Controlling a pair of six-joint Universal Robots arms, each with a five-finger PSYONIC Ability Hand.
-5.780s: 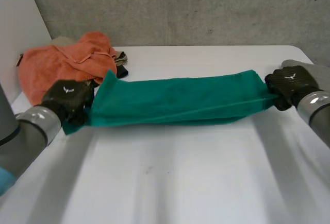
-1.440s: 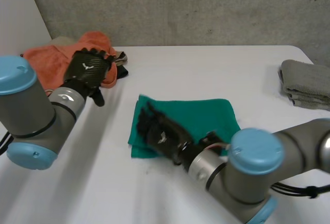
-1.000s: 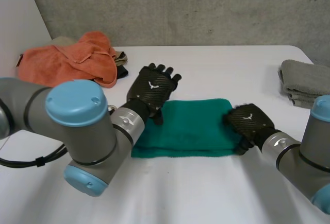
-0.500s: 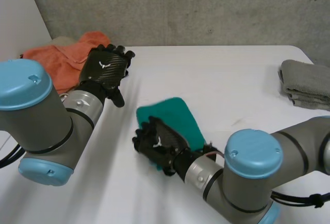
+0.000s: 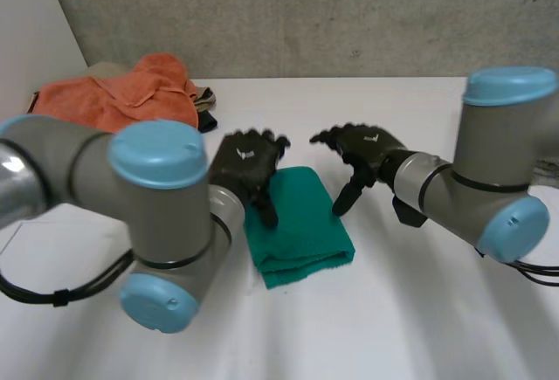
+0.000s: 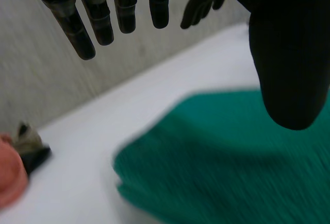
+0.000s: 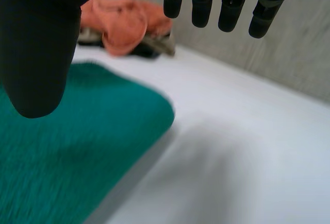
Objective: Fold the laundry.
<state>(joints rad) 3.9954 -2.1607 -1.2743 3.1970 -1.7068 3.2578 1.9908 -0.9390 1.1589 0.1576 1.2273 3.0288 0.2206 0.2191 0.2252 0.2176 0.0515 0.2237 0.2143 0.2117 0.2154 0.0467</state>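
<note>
Head view: the green towel [image 5: 297, 227] is lying folded into a small block in the middle of the counter [image 5: 393, 328]. The left hand [image 5: 247, 163] is hovering spread over its left edge, and the right hand [image 5: 365, 146] is hanging open just beside it, gripping nothing. Half a second earlier the right hand was on the towel and the left was off by the orange pile [image 5: 109, 100].

Left wrist view: the fingers are standing straight and apart above the towel.

Right wrist view: the fingers are hanging apart too, empty. The fold is looking finished, so the next move is probably setting the towel aside.
</note>
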